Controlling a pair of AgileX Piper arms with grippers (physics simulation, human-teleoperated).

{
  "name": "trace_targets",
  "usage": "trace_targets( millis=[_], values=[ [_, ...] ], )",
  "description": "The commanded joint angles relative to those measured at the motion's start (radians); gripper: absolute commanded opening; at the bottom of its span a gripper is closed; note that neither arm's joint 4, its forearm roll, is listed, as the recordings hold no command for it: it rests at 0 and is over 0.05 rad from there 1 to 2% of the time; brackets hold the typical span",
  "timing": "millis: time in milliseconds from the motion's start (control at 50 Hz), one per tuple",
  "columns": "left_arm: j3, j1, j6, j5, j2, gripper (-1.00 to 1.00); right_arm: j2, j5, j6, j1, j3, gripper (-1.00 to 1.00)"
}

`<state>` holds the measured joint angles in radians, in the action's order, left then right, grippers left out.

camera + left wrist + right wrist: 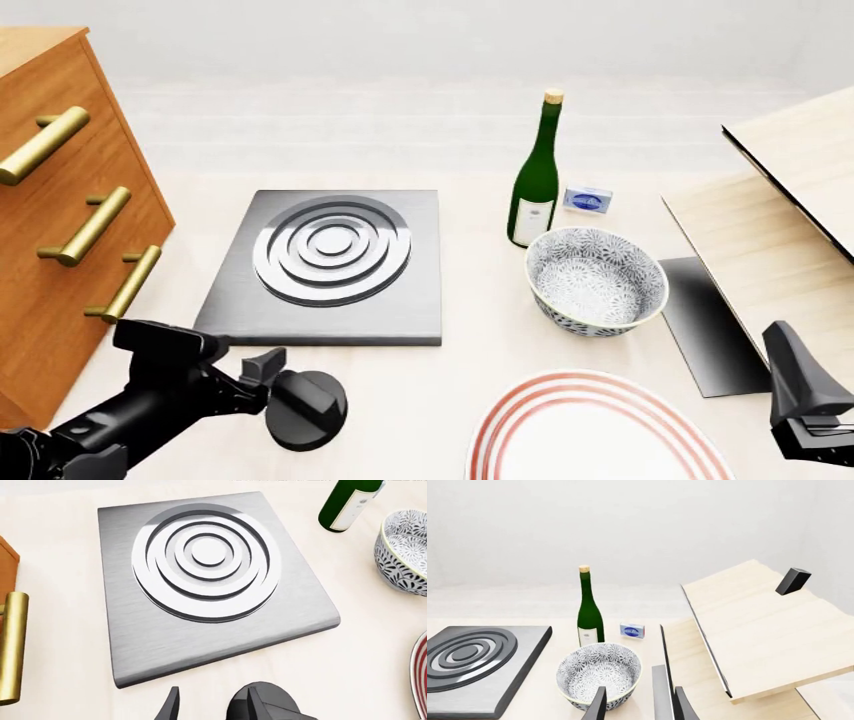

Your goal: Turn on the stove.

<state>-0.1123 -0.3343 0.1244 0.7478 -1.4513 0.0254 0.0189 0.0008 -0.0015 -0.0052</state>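
The stove (pixel 334 265) is a flat grey metal slab with concentric silver rings; it fills the left wrist view (pixel 213 580) and shows at the edge of the right wrist view (pixel 480 665). Its black round ridged knob (pixel 304 408) lies on the table in front of the slab. My left gripper (pixel 274 375) hovers right at the knob, open; in the left wrist view the knob (pixel 270 700) sits against one finger (pixel 172 706), not clearly between the two. My right gripper (pixel 639 705) is open and holds nothing, low at the front right (pixel 801 400).
A wooden drawer cabinet (pixel 67 220) with brass handles stands at the left. A green bottle (pixel 535 180), a patterned bowl (pixel 595 280), a small blue box (pixel 587 200) and a red-striped plate (pixel 594 430) lie right of the stove. A dark flat rectangle (pixel 707 320) and tilted wooden boards (pixel 787 200) are at right.
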Motion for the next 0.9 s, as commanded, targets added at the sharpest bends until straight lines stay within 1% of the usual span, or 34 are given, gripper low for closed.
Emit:
trace_targets(
  millis=[20,40,60,80,120,140,180,240,260,280,300,340,380,580,620,640,660,680,720,740,800,840,900],
  values=[
    [0.027,0.089,-0.053,-0.048,0.03,1.0,-0.002,-0.003,0.0,0.0,0.0,1.0],
    [0.021,0.068,-0.053,-0.095,0.089,1.0,-0.003,-0.003,0.0,0.0,0.0,1.0],
    [0.021,0.068,-0.053,-0.1,0.093,1.0,-0.003,-0.003,0.0,0.0,0.0,1.0],
    [0.021,0.065,-0.058,-0.121,0.126,1.0,-0.004,-0.004,0.0,0.0,0.0,1.0],
    [0.011,0.039,-0.05,-0.207,0.24,1.0,-0.004,-0.004,0.0,0.0,0.0,1.0],
    [0.002,0.038,-0.064,-0.259,0.297,1.0,-0.006,-0.007,0.0,0.0,-0.001,1.0],
    [-0.015,0.018,-0.049,-0.333,0.383,1.0,0.0,0.001,0.0,0.0,0.0,1.0],
    [-0.034,-0.008,-0.026,-0.401,0.471,1.0,-0.001,-0.001,0.0,0.0,0.001,1.0],
    [-0.034,-0.008,-0.026,-0.403,0.473,1.0,-0.002,-0.001,0.0,0.0,0.001,1.0],
    [-0.049,-0.02,-0.021,-0.449,0.52,1.0,-0.002,-0.002,0.0,0.0,0.0,1.0],
    [-0.049,-0.02,-0.021,-0.453,0.523,1.0,-0.002,-0.002,0.0,0.0,0.0,1.0],
    [-0.06,-0.034,-0.008,-0.5,0.587,1.0,-0.002,-0.001,0.0,0.0,0.001,1.0],
    [-0.07,-0.031,-0.02,-0.546,0.64,1.0,-0.004,-0.004,-0.001,0.0,0.0,1.0],
    [-0.1,-0.028,-0.018,-0.677,0.773,1.0,-0.004,-0.005,0.0,0.0,0.0,1.0],
    [-0.112,-0.026,-0.019,-0.72,0.821,1.0,-0.004,-0.005,0.0,0.0,0.0,1.0],
    [-0.133,-0.019,-0.022,-0.799,0.966,1.0,-0.005,-0.005,0.0,0.0,0.0,1.0],
    [-0.132,-0.009,-0.037,-0.805,0.972,1.0,-0.004,-0.005,0.0,0.0,0.0,1.0],
    [-0.134,-0.013,-0.021,-0.808,0.976,1.0,-0.004,-0.005,0.0,0.0,0.0,1.0],
    [-0.142,-0.015,-0.025,-0.826,1.012,1.0,-0.005,-0.005,0.0,0.0,0.0,1.0],
    [-0.148,-0.019,-0.011,-0.835,1.026,1.0,-0.004,-0.005,0.0,0.0,0.0,1.0],
    [-0.163,-0.029,-0.025,-0.86,1.09,1.0,-0.004,-0.005,0.0,0.0,0.0,1.0],
    [-0.171,-0.023,-0.019,-0.867,1.128,1.0,-0.005,-0.005,0.0,0.0,0.0,1.0],
    [-0.181,-0.02,-0.016,-0.87,1.133,1.0,-0.005,-0.005,0.0,0.0,0.0,1.0]
  ],
)
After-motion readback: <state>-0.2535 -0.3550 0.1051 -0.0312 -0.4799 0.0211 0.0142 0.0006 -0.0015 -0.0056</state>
